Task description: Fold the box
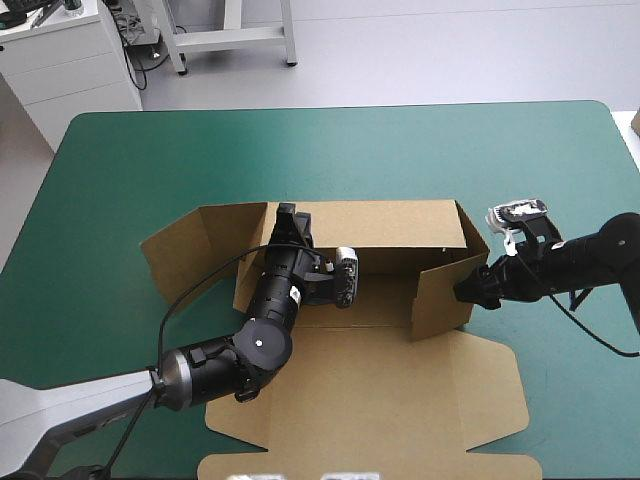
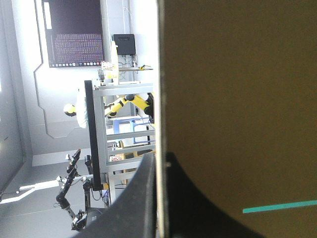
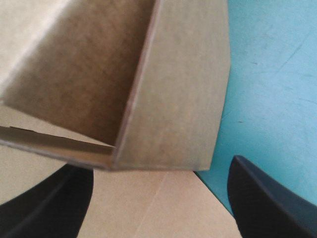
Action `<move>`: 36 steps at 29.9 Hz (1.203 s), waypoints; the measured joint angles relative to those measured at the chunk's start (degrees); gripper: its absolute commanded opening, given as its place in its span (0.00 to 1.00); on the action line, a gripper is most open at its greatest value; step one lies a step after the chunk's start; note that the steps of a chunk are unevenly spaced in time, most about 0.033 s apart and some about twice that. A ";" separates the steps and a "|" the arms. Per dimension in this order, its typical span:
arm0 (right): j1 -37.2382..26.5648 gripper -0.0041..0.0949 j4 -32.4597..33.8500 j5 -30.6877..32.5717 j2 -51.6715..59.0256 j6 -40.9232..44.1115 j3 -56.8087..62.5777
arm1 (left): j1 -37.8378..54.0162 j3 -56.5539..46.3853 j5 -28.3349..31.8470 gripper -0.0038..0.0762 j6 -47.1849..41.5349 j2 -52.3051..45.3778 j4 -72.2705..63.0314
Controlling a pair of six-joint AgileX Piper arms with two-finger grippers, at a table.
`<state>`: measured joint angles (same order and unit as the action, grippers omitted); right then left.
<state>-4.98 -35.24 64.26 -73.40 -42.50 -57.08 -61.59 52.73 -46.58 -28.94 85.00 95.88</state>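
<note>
left arm [image 1: 262, 340]: matte black cylindrical links, round joint cap with a small centre dot, small white labels on the forearm, then a pale grey link [image 1: 70, 405] at the base end. right arm [image 1: 585, 260]: all black, slimmer tapered links. fingers [image 3: 267, 203] black, broad, smooth, curved like fins.

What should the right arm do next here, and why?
Probably ease the right gripper forward and shut it on the raised right wall of the box. Its jaws stand open at that wall's corner, gripping nothing, while the left gripper pinches the near edge of the top panel.
</note>
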 measured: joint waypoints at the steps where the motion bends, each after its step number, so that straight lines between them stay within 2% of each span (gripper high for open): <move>1: 0.00 0.75 -1.13 -0.47 0.00 -1.08 0.56 | 0.00 0.00 0.00 0.01 0.00 0.00 0.00; 15: 0.20 0.74 -9.94 -5.72 0.00 -12.49 4.87 | 0.00 0.00 0.21 0.01 -0.18 0.00 0.00; 20: 3.88 0.74 -9.63 -9.39 0.04 -12.35 4.87 | 0.00 0.00 0.21 0.01 -0.18 0.00 0.00; 26: 10.60 0.69 -5.05 -17.40 0.16 -5.16 4.87 | 0.00 0.00 0.21 0.01 -0.18 0.06 0.00; 31: 14.53 0.53 -1.57 -23.54 0.24 -0.87 4.87 | 0.00 0.00 -0.46 0.01 -0.18 0.06 -0.13; 36: 15.28 0.20 0.50 -26.81 0.11 1.81 4.91 | 0.00 0.00 -1.06 0.01 -0.18 0.06 -0.21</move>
<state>10.31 -34.74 37.45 -73.29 -40.69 -52.17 -61.59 52.73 -47.65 -29.12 85.07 95.67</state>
